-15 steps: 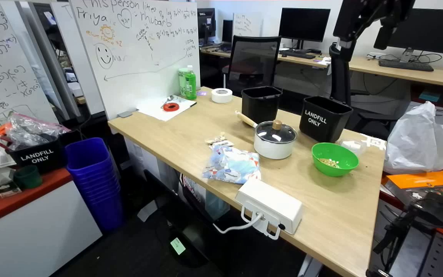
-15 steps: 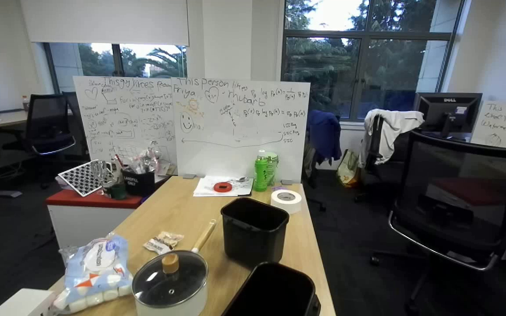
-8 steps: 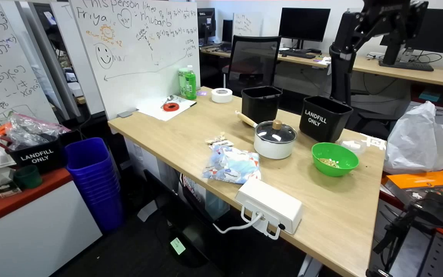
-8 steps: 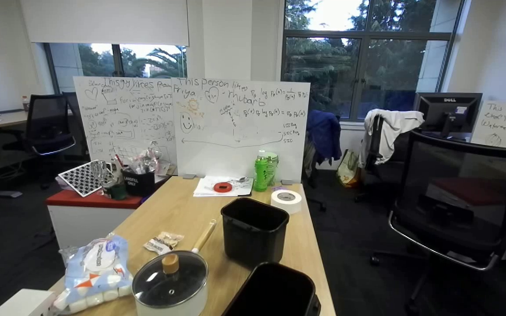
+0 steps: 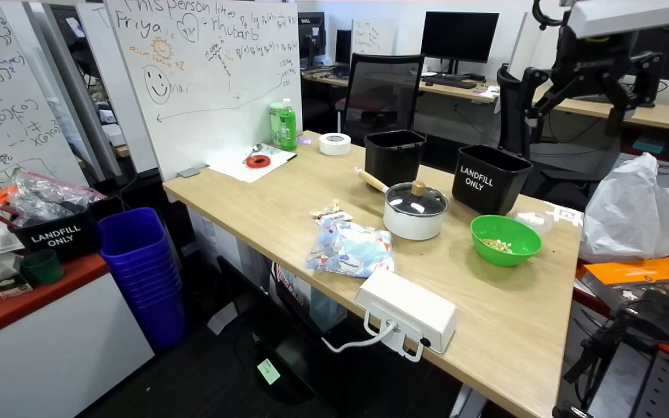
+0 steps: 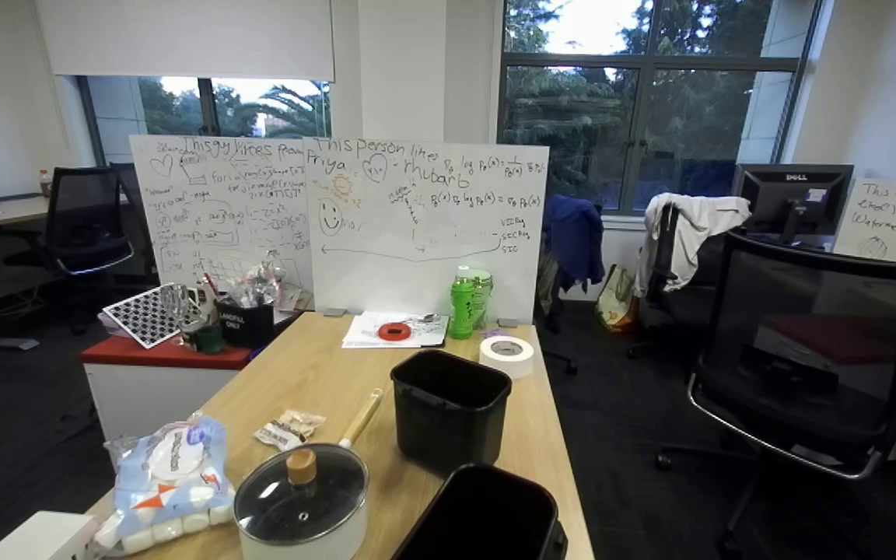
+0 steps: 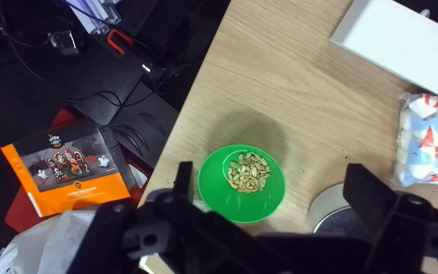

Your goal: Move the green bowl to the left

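The green bowl (image 5: 514, 239) sits upright on the wooden table near its right end in an exterior view. It holds a small pile of peanuts. My gripper (image 5: 574, 125) hangs open and empty above and behind it in that view. In the wrist view the bowl (image 7: 219, 190) lies between the two spread fingers of my gripper (image 7: 270, 167), nearer the left finger, and well below them. Part of the arm is cut off by the top edge of the exterior view.
A white lidded pot (image 5: 414, 223) stands beside the bowl, with black bins (image 5: 488, 186) behind. A clear container (image 5: 535, 219) sits right behind the bowl. A marshmallow bag (image 5: 352, 249) and a white box (image 5: 407, 307) lie towards the front edge.
My gripper has come down and slightly to the right in an exterior view, and more of it shows. It stays open. The bowl has not moved.
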### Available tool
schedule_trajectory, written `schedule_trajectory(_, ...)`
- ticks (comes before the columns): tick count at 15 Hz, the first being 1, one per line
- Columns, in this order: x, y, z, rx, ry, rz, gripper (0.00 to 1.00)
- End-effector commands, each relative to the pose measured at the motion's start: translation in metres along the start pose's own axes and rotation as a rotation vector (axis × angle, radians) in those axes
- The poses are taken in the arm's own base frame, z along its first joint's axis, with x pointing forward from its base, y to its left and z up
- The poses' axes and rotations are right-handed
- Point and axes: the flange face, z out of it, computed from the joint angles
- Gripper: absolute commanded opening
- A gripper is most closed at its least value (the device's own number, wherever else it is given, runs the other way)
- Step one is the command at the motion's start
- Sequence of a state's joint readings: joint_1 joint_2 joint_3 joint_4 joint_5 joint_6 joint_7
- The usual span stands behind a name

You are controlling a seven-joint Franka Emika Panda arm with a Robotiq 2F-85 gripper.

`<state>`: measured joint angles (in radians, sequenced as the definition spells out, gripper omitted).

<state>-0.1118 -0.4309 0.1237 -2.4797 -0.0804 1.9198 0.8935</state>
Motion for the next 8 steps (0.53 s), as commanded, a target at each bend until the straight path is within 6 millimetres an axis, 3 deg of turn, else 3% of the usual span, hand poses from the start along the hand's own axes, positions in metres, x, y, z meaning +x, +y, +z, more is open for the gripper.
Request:
schedule_trajectory(1, -0.0003, -0.0004, -0.0009, 0.001, 0.002, 0.008, 1.00)
schedule_trajectory(8, -0.0007, -0.0005, -0.0019, 0.003, 0.005, 0.017, 1.00)
